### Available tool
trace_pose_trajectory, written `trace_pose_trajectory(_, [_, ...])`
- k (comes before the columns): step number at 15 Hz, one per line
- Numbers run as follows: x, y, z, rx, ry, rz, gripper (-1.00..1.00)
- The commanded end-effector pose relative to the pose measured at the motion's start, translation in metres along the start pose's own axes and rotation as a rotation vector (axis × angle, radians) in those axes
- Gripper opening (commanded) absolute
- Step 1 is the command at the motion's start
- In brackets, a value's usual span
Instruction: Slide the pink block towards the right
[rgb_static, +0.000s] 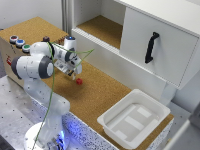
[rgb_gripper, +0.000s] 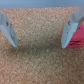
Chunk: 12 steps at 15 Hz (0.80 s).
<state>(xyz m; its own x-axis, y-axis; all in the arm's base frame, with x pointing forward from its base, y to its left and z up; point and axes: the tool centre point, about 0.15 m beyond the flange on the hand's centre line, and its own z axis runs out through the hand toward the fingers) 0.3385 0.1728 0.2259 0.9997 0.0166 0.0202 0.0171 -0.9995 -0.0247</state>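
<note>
The pink block (rgb_static: 79, 80) is a tiny reddish cube lying on the cork tabletop (rgb_static: 100, 92). My gripper (rgb_static: 75, 74) hangs just over the cork beside it, pointing down. In the wrist view the gripper (rgb_gripper: 39, 46) is open, with only bare cork between its fingers. The pink block (rgb_gripper: 77, 38) lies beyond one finger (rgb_gripper: 70, 31), outside the gap. The other finger (rgb_gripper: 7, 30) stands farther from the block.
Three round coloured buttons (rgb_static: 20, 43) sit at the exterior view's far left. A white tray (rgb_static: 132, 117) stands on the cork toward the exterior view's right. Behind are an open shelf (rgb_static: 102, 30) and a white cabinet door with a black handle (rgb_static: 151, 47).
</note>
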Motion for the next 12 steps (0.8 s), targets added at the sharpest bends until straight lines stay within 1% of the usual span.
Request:
trace_pose_trajectory(1, [0.020, 0.014, 0.020, 0.042, -0.040, -0.077, -1.00])
trace_pose_trajectory(3, [0.023, 0.019, 0.021, 0.049, -0.048, -0.082, -1.00])
trace_pose_trajectory(5, [0.028, 0.027, 0.018, 0.056, -0.040, -0.078, -1.00])
trace_pose_trajectory(12, [0.026, 0.065, 0.022, 0.043, -0.046, -0.017, -1.00])
